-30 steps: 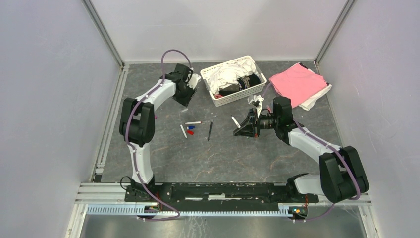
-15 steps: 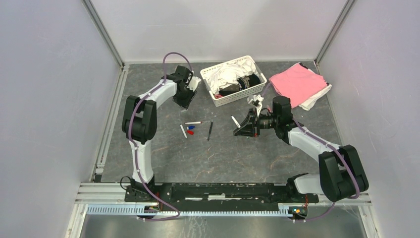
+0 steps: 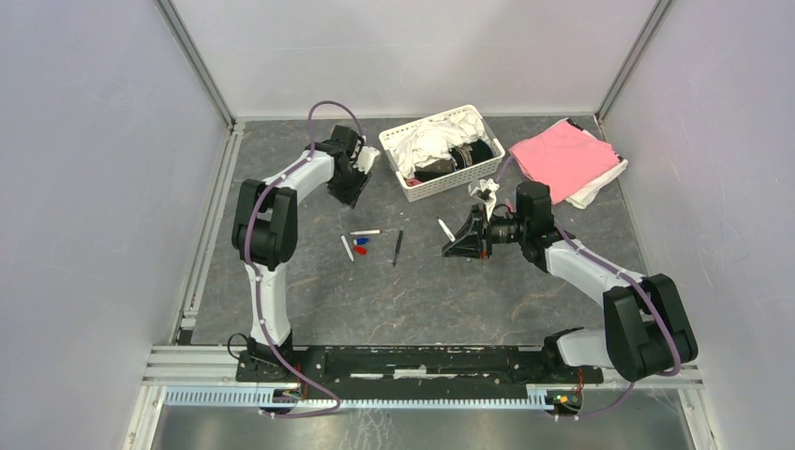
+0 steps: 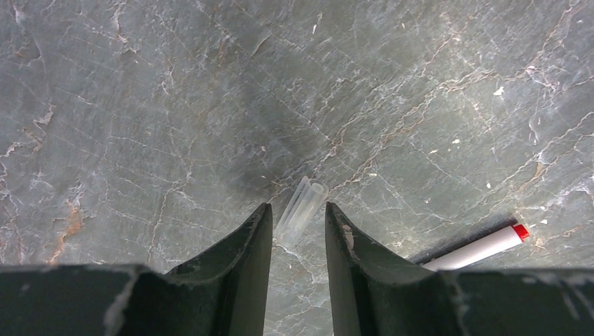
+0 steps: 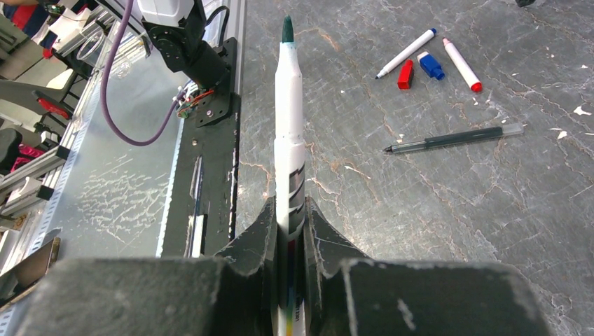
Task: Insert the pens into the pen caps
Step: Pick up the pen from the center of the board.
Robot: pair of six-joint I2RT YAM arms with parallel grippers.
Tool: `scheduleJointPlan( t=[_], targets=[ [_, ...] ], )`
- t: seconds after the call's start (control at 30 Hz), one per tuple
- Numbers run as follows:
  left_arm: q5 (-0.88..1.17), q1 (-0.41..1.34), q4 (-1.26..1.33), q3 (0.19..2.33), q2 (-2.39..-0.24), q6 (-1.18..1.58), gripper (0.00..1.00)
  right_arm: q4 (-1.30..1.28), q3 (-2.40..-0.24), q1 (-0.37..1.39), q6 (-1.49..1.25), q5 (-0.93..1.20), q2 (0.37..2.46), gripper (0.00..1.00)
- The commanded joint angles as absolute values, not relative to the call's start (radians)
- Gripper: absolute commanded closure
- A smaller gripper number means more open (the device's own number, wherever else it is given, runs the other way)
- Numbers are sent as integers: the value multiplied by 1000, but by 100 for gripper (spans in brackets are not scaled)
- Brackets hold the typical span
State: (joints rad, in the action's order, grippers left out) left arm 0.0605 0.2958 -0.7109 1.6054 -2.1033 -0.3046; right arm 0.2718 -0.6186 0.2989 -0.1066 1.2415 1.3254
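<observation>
In the left wrist view a short clear pen cap (image 4: pixel 302 208) lies on the stone table. My left gripper (image 4: pixel 298 214) stands open over it, one fingertip on each side of the cap's near end, with small gaps showing. A white pen with a red end (image 4: pixel 485 248) lies to its right. My right gripper (image 5: pixel 291 210) is shut on a white pen with a green tip (image 5: pixel 289 119), which points away from the jaws. Between the arms lie a blue-tipped white pen (image 5: pixel 406 53), a red-ended white pen (image 5: pixel 461 64), a dark pen (image 5: pixel 452 139), a red cap (image 5: pixel 405 74) and a blue cap (image 5: pixel 430 66).
A white basket (image 3: pixel 405 185) of cloths stands at the back, just right of my left gripper (image 3: pixel 349 189). Pink and white cloths (image 3: pixel 562 157) lie at the back right. A white camera mount sits on my right gripper (image 3: pixel 457 240). Metal rails line the left edge.
The left arm has shifted slightly near the basket. The right arm holds still with its pen.
</observation>
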Motion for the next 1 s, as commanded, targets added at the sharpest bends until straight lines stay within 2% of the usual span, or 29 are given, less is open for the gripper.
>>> scheduleJointPlan(
  t=[0.0, 0.97],
  targets=[
    [99, 285, -713, 1640, -2123, -344, 60, 283, -658, 296, -91, 1268, 1333, 100],
    [131, 272, -712, 1636, -2144, -317, 70, 280, -660, 294, -88, 1272, 1335, 100]
  ],
)
